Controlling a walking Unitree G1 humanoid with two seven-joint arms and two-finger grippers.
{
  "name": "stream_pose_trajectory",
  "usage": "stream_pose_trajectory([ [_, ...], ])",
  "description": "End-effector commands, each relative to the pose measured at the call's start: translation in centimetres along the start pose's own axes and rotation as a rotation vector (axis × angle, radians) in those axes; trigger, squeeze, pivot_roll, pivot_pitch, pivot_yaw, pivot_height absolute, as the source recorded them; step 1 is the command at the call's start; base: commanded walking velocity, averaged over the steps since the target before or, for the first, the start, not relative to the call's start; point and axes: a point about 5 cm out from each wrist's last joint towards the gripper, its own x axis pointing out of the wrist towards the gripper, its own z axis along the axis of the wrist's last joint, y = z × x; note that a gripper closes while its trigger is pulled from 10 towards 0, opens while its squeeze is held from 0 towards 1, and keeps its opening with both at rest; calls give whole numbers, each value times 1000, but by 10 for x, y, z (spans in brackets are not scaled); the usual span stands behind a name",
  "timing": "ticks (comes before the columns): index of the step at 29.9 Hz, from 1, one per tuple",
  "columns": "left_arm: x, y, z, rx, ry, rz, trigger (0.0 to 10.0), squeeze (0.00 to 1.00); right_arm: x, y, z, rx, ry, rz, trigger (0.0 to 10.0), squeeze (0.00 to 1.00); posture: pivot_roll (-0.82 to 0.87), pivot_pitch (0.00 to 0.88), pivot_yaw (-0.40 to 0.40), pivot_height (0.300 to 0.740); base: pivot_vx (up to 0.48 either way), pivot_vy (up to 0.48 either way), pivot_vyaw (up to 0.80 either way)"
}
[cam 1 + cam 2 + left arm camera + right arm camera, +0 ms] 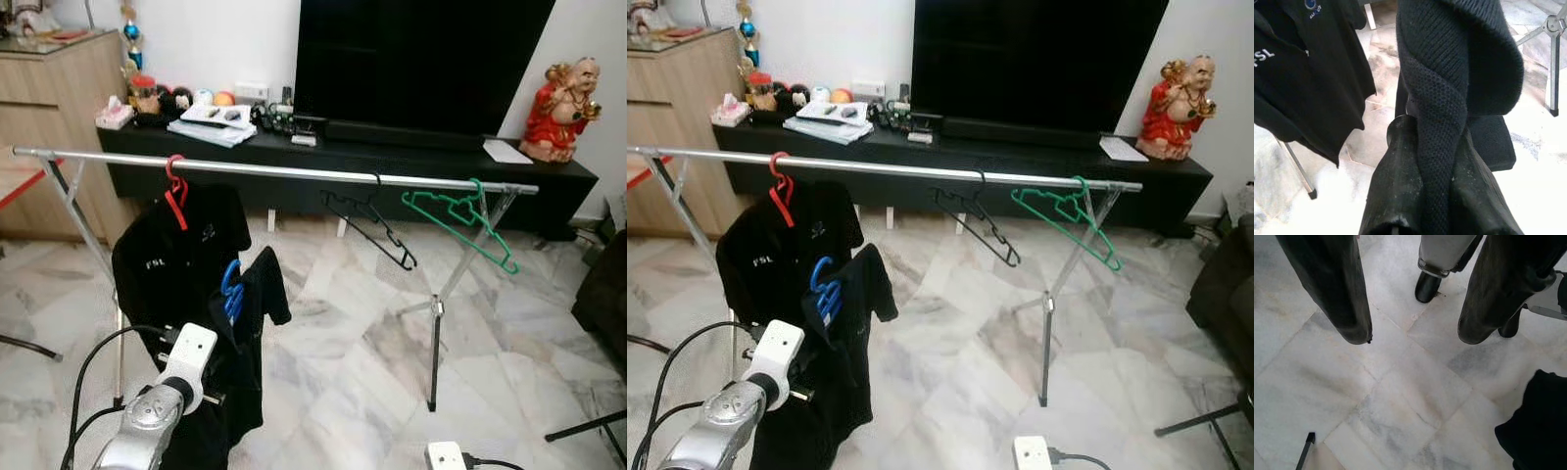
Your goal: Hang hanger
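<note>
A silver clothes rail (284, 172) spans the room. A red hanger (175, 192) on it carries a black shirt (157, 259); further right an empty black hanger (377, 227) and an empty green hanger (460, 221) hang tilted. My left arm (176, 384) reaches up at the lower left. My left gripper (1435, 131) is shut on the black knitted garment (257, 294), which sits on a blue hanger (232, 290) below the rail, next to the black shirt. My right gripper (1413, 333) is open above the marble floor, holding nothing.
Behind the rail, a low black TV console (392, 162) carries a large TV (421, 59), clutter and a red figurine (563, 108). A wooden cabinet (54, 108) is at the left, a dark sofa (602, 294) at the right. Rail legs (434, 343) and cables (88, 382) cross the floor.
</note>
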Motion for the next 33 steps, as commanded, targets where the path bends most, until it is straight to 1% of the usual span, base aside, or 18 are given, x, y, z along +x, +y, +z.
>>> stream_pose_trajectory([
  [1, 5, 1, 16, 17, -58, 3, 10000, 0, 0, -1, 5, -4, -11, 1, 10000, 0, 135, 0, -82, 740, 326, 0, 0],
  [11, 6, 3, 18, 23, -61, 2, 10000, 0, 1, 1, 5, 4, -13, 9, 10000, 0, 135, 0, -79, 740, 333, 0, 0],
  [18, 8, 6, 23, 31, -70, 3, 10000, 0, 1, 2, 8, 9, -24, 15, 10000, 0, 136, 0, -78, 740, 342, 0, 0],
  [26, 9, 8, 23, 31, -71, 7, 10000, 0, 1, 2, 10, -14, -29, 9, 10000, 0, 135, 0, -78, 740, 345, 0, 0],
  [29, 10, 9, 24, 31, -72, 9, 10000, 0, 1, 3, 10, -34, -29, 24, 10000, 0, 134, 0, -78, 740, 345, 0, 692],
  [33, 11, 11, 26, 30, -75, 16, 10000, 0, 2, 5, 10, -21, -28, 36, 10000, 0, 133, 0, -76, 740, 348, 0, 580],
])
